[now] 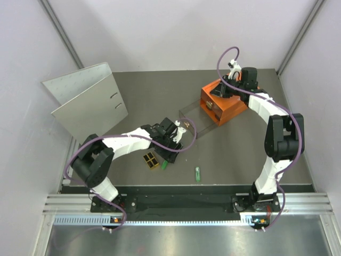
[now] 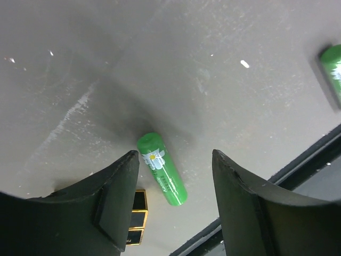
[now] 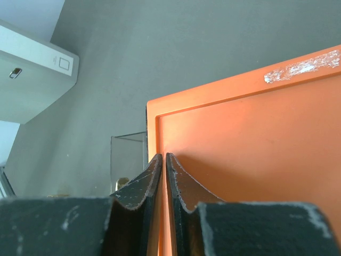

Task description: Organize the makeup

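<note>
Left gripper (image 2: 175,157), jaws spread, hangs over a green stick (image 2: 161,177) lying free on the grey table (image 1: 229,154), with the black-and-gold palette (image 2: 137,218) just beside; a second green stick (image 1: 197,174) lies near the table's front edge, room on every side. Right gripper (image 3: 163,160), fingers pressed together, sits over the left edge of the orange drawer box (image 3: 250,138)

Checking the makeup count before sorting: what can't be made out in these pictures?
Palette: left wrist view, mostly hidden behind the left tool's finger.
Second green stick: left wrist view, blurred, cut by the right edge.
Clear drawer's contents: top view, too small; right wrist view, the right tool covers part.
</note>
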Tool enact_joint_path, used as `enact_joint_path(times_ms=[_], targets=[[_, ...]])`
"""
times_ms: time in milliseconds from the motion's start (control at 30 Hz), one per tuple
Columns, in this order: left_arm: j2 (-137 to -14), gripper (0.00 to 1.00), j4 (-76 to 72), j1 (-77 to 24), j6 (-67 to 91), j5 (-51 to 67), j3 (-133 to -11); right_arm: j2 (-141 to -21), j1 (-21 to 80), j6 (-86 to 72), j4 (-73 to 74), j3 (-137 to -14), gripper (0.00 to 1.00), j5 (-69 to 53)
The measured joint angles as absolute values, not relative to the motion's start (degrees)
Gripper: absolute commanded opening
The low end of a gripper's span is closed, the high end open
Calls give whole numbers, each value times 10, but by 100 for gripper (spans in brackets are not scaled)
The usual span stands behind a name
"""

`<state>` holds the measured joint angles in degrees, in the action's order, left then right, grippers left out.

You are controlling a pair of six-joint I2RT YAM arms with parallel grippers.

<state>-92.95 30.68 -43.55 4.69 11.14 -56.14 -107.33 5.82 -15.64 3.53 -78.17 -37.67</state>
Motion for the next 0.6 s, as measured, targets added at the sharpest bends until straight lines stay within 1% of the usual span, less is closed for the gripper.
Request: enact_joint_path(times_ms=[100, 133, 200, 267, 300, 333, 367, 433, 600], targets=[[-934, 55, 304, -437, 50, 104, -557, -1073, 58, -156, 35, -782, 10, -377], [-935, 47, 304, -437, 51, 102, -555, -1073, 58, -156, 35, -782, 10, -377], [-940, 45, 305, -437, 55, 100, -553, -1073, 58, -156, 35, -782, 10, -377], [-948, 40, 304, -437, 55, 92, -553, -1073, 58, -156, 35, -782, 10, -377], [-950, 35, 303, -437, 56, 89, -553, -1073, 58, -156, 35, -782, 10, -377], [-950, 30, 302, -437, 57, 85, -553, -1073, 58, -156, 35, -782, 10, -377], [-950, 13, 301, -437, 58, 82, -552, -1073, 58, -156, 35, -782, 10, -377], [-950, 1, 300, -437, 57, 77, -552, -1073, 58, -156, 35, -782, 10, -377], [-950, 0, 299, -438, 56, 78, -553, -1073, 58, -156, 38, -785, 10, -377]])
